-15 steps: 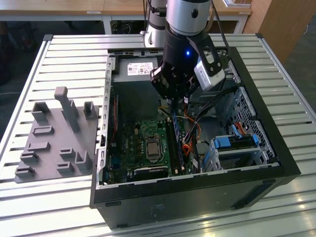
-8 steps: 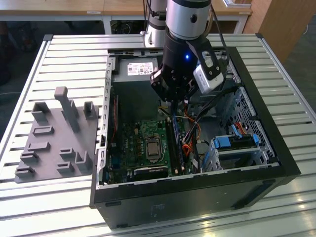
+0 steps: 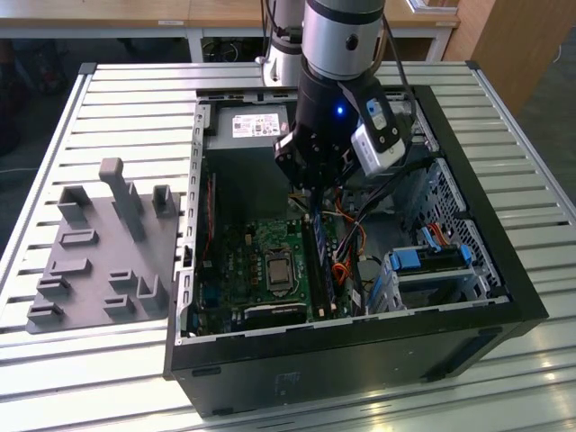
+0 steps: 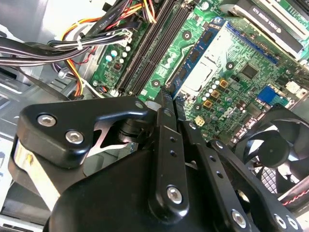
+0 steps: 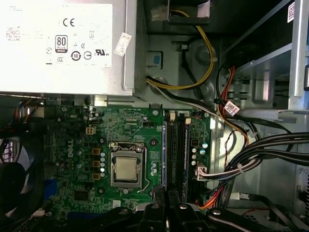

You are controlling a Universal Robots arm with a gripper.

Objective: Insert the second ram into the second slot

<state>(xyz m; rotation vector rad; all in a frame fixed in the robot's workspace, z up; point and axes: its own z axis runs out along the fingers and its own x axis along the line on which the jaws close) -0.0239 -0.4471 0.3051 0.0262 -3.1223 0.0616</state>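
**Slatted table [image 3: 99,108], open computer case [image 3: 360,364]: gripper [image 4: 169,96] at one end of the second ram [image 4: 194,54]**

Pale metal slats carry the case, with a grey fixture plate [image 3: 90,292] beside it toward the exterior view's left; the arm reaches down into the case over the motherboard [image 5: 72,125]. In the second wrist view the gripper's fingers lie together with hardly a slit between them; they nip a stick by its end. The second ram, by my reading, is the dark-blue stick held on edge by the fingertips above the board; it is not yet seated. Its near end meets the fingertips; its long axis runs straight away from them, parallel to the empty black slots [image 4: 149,43] alongside; so the tool stands over the stick's end, not its middle.
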